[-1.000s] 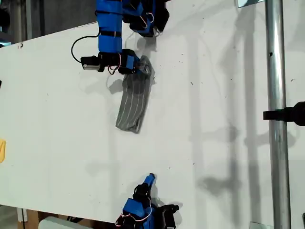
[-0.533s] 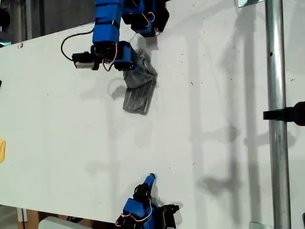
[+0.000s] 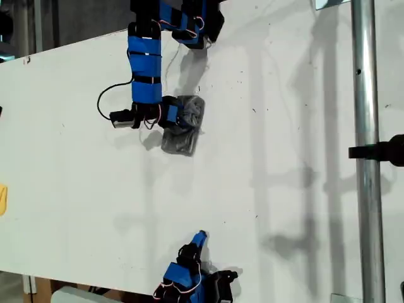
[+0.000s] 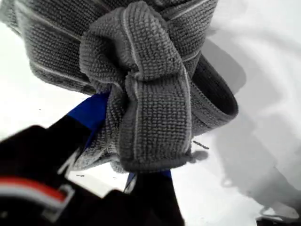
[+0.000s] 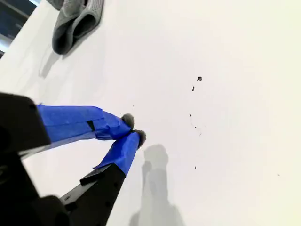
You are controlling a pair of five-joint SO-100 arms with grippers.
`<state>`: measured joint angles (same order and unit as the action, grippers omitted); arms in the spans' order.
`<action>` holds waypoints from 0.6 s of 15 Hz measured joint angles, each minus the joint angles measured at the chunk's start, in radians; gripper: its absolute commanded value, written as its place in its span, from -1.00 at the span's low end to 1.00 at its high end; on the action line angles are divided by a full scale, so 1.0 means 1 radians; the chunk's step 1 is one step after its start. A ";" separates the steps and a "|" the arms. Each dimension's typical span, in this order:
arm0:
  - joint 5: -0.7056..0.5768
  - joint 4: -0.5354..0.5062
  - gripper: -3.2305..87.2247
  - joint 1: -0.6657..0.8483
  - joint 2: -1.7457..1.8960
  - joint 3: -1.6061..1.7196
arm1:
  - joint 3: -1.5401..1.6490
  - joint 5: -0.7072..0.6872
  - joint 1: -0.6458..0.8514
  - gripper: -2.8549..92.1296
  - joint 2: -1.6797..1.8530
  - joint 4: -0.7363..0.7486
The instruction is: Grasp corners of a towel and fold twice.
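On the white table (image 3: 284, 158), my first gripper (image 3: 180, 117) clamps the bunched towel (image 3: 184, 126). My second gripper (image 5: 134, 129) has its jaws closed, empty. No writing shows.

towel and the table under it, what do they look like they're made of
The grey pinstriped towel: a soft knitted or terry-like cloth, probably microfibre, matte, with a visible looped weave and a stitched hem, bunching limply in my first gripper. The white table: a hard, smooth, faintly glossy board, possibly laminate, with small dark specks.
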<state>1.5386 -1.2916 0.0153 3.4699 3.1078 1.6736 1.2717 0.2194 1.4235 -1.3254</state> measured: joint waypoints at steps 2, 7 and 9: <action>0.000 0.000 -0.94 -0.014 0.000 0.000 | 0.002 -0.002 -0.005 -0.94 0.127 -0.158; -0.035 0.000 -0.95 -0.012 0.000 0.000 | 0.144 0.218 -0.158 -0.95 0.684 -0.588; -0.038 0.000 -0.95 -0.014 0.000 0.000 | 0.261 0.324 -0.236 -0.95 0.856 -0.588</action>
<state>1.5002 -1.2916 0.0015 3.4699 3.1078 1.9343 1.5953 -0.0169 2.2795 -1.9129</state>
